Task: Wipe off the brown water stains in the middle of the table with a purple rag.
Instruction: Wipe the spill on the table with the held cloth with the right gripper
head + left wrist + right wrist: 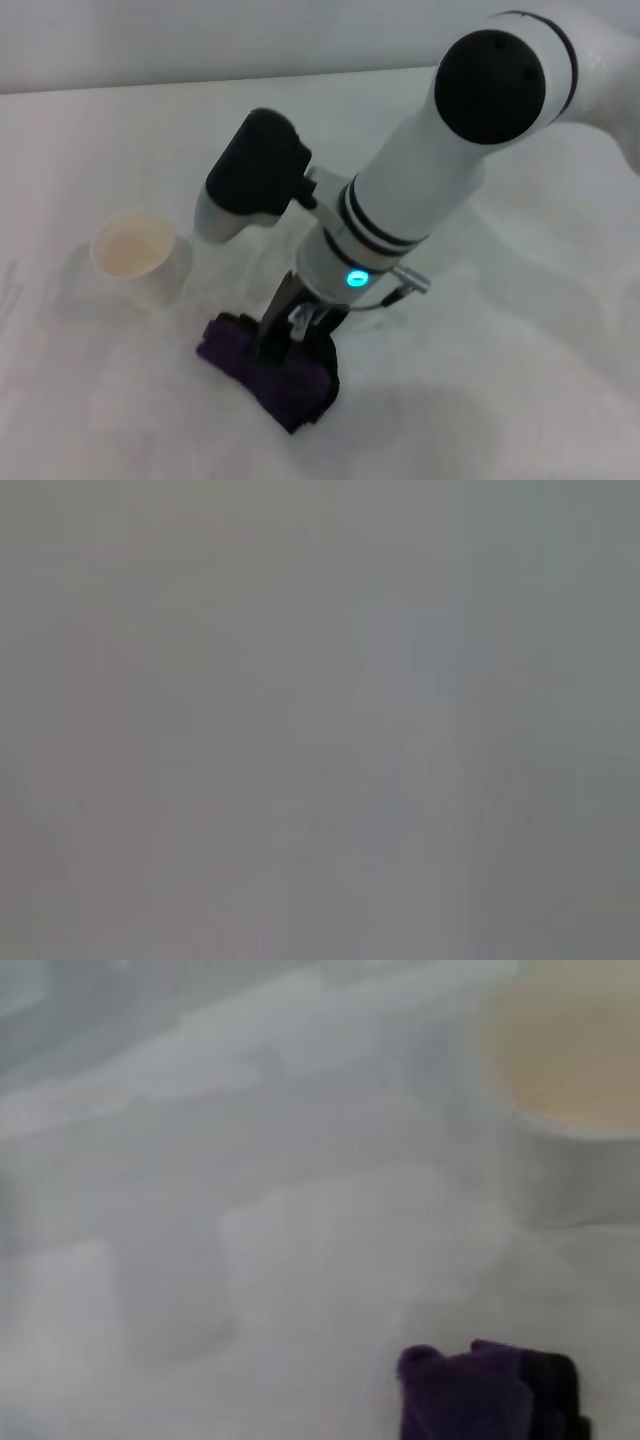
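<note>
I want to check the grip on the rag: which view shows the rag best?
The head view: the whole purple rag lies on the table with the right gripper down on it. The right wrist view catches only a corner. The left wrist view shows none of it.

Pale grey wall [200, 40] runs behind a broad white surface, meeting it along a straight far edge. Light soft and even, casting faint grey shadows. Left wrist view shows only blank grey

Head overhead; right wrist low; left perhaps blocked
</note>
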Robot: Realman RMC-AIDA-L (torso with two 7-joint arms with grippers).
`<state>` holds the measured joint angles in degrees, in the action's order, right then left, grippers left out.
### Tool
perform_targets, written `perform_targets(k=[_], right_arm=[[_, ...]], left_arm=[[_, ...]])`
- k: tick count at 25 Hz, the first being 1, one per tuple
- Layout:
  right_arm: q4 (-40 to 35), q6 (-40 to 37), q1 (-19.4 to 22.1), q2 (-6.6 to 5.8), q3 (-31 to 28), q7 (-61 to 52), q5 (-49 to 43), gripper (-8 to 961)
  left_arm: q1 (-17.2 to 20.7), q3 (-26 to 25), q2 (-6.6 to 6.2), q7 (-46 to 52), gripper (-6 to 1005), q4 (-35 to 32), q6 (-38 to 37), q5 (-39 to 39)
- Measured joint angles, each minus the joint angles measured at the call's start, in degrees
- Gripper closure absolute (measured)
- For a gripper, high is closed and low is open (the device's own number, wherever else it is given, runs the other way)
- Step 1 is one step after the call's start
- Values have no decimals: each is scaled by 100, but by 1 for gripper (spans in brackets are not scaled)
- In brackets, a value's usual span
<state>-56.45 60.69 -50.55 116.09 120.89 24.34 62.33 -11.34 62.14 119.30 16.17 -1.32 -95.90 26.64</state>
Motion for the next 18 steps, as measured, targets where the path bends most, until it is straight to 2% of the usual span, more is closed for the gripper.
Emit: perform_targets(k=[10, 18], right_arm=[[135, 253, 20, -24, -1141, -588, -1769, 866], [0, 1032, 223, -39, -1888, -964, -3027, 870]], left_arm=[[-3, 0, -22, 0, 122, 0, 10, -8], [-38, -6, -21, 0, 123, 0, 36, -45]])
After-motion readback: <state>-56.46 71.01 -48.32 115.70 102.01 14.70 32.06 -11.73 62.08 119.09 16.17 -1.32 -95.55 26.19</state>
